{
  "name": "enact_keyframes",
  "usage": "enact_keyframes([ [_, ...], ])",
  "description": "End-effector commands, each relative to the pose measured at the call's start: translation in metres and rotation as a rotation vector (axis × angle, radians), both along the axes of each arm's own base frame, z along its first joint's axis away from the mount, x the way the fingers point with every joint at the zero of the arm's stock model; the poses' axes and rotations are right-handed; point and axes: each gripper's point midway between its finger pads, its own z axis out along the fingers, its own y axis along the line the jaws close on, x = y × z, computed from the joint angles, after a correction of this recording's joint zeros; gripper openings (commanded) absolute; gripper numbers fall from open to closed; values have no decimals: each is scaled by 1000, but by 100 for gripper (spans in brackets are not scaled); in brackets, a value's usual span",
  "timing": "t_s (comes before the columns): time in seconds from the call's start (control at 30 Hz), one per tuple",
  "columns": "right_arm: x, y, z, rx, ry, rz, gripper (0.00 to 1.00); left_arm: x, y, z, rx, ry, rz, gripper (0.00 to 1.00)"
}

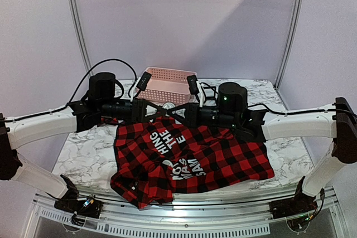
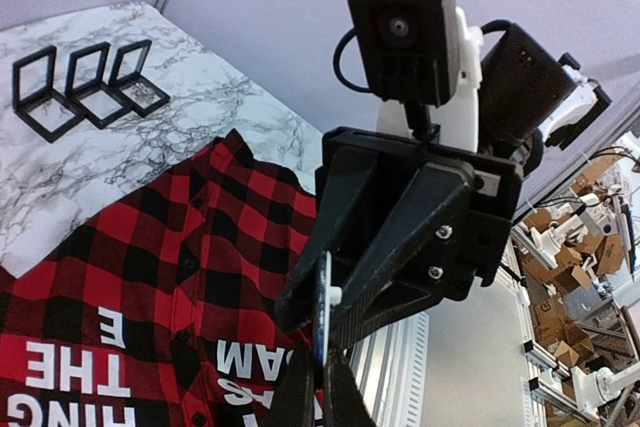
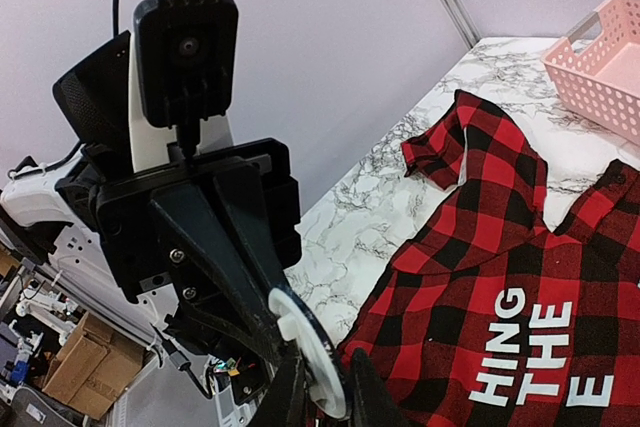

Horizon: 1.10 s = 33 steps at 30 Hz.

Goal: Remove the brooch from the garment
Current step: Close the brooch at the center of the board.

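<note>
Brooch [image 3: 305,347], a white disc, is hanging above the far edge of the garment [image 1: 206,154], which is lying spread on the marble table [image 1: 89,149]. Left gripper [image 2: 322,387] is pinching the brooch and right gripper [image 3: 325,392] is opening on the opposite side. Pink basket [image 1: 167,82] is sitting behind.

shirt [image 1: 234,154]: soft woven cloth, matt, flat white printed letters | table [image 1: 89,154]: smooth marble-look top, faint sheen | basket [image 1: 164,85]: pink perforated plastic | brooch [image 3: 310,352]: smooth glossy white face | left gripper [image 3: 285,337], right gripper [image 2: 322,325]: matt black plastic, bright metal screws | arm covers [image 1: 39,126]: glossy white plastic
</note>
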Motion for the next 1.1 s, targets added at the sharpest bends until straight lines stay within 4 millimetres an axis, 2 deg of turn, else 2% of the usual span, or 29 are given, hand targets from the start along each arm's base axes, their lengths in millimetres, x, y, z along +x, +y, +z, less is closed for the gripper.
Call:
enact_keyframes([
  [0.0,17,-7,-15,-25,7,-65,14,-8,-5,-3,33,13,-35,0],
  [0.27,10,-10,-9,3,-31,-37,18,-1,-3,-10,55,28,-11,0],
  [0.53,12,-10,-15,-23,-24,-44,18,-2,-3,-8,47,29,-21,0],
  [0.8,6,-5,-13,-23,-42,2,18,-16,-6,7,-21,10,-100,0],
  [1.07,6,-2,-14,-25,-31,12,16,-23,-7,15,-51,-2,-132,0],
])
